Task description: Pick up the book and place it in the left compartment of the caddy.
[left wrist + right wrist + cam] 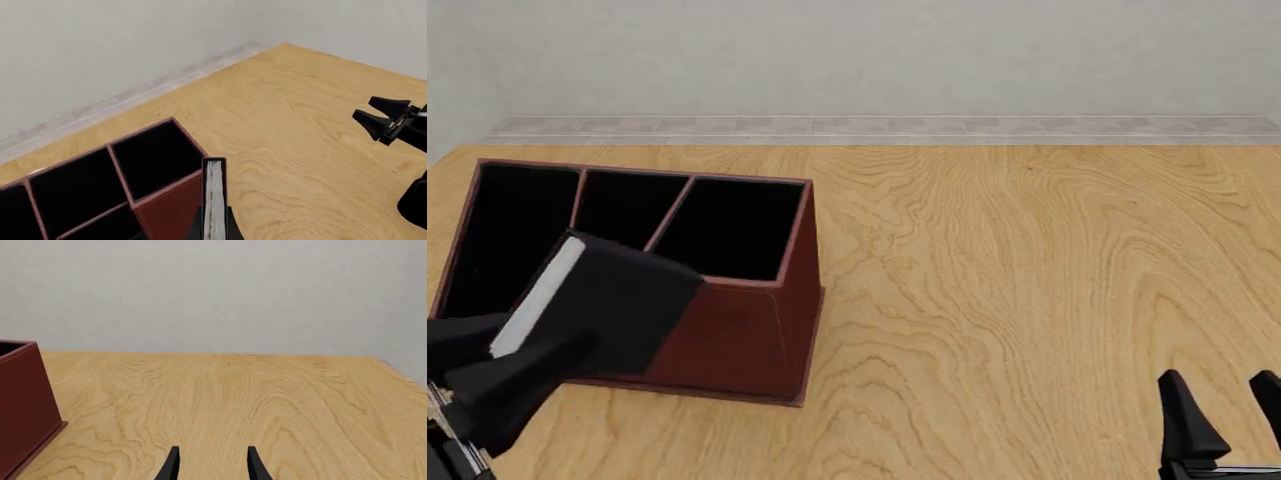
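Pinching the book edge-on, the left gripper hangs beside the caddy. Front view: book tilted over the caddy's front wall. Right gripper, jaws spread, holds nothing over bare table.

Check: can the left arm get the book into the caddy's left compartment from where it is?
Probably yes. The left gripper holds the book lifted over the caddy, and the left compartment is open and unobstructed. The right gripper is far off.

One book, one caddy, two claws: left, right.
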Controlling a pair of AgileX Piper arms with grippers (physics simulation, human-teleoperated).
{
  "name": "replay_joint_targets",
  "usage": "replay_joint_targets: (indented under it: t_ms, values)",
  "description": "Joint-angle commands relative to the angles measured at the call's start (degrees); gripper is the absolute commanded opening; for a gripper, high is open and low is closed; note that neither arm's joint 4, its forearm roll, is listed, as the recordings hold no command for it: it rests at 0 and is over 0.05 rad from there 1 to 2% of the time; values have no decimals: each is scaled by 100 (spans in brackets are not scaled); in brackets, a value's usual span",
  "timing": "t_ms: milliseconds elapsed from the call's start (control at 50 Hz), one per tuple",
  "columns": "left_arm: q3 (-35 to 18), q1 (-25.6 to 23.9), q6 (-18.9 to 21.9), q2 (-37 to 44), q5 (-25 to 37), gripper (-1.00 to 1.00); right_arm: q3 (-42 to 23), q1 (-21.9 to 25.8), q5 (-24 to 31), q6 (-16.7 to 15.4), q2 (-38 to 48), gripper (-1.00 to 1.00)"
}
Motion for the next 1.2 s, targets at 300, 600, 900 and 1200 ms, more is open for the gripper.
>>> replay_joint_targets:
  t_ms: [300,600,900,1200]
  values:
    - [-1274,1895,77,-223,355,-100,1,-2,-5,1,-4,100]
    - [-1380,2635,296,-106,253,-100,1,-12,-15,14,-5,100]
    - [-1272,3757,758,276,-157,-100,1,-24,-28,44,-8,100]
    - [-1110,4514,968,985,-695,-100,1,-31,-26,54,-9,100]
